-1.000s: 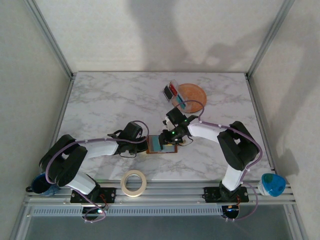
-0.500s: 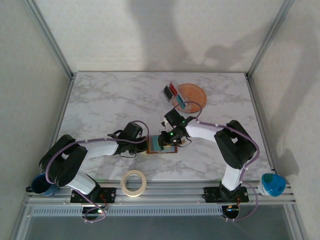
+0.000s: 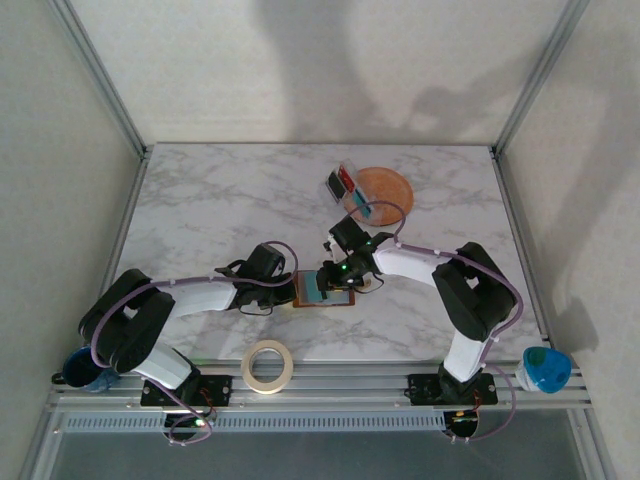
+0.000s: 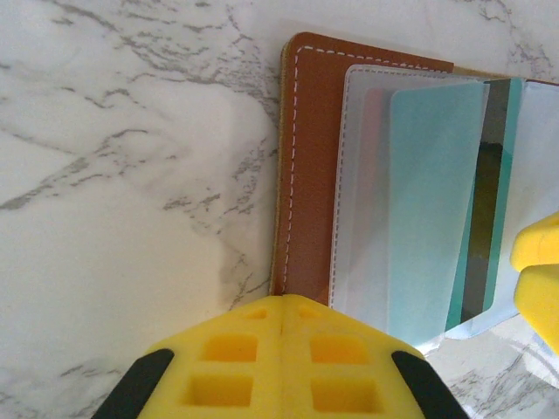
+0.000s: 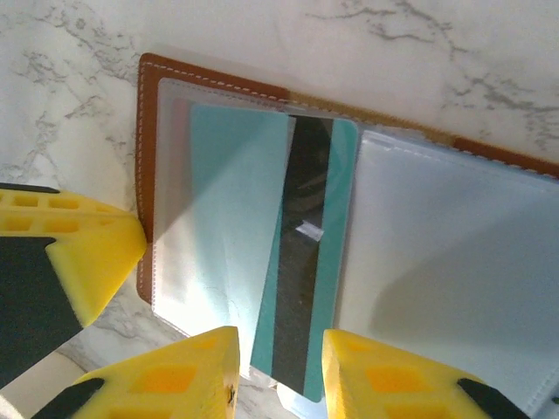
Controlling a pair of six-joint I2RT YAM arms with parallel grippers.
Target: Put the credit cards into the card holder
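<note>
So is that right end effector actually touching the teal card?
Cannot tell. The right wrist view shows the teal card lying between the fingers, close to both, but no plain contact or gap.

A lab test booth: marble-print table [image 3: 210, 210] walled by white panels [image 3: 300, 70] and aluminium rails [image 3: 100, 78].

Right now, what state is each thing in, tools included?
card holder: open, flat on the table.
teal card: part inside a clear pocket, striped part exposed.
left tool: shut, at the holder's edge.
right tool: parted, either side of the card's end; grip unclear.
</note>
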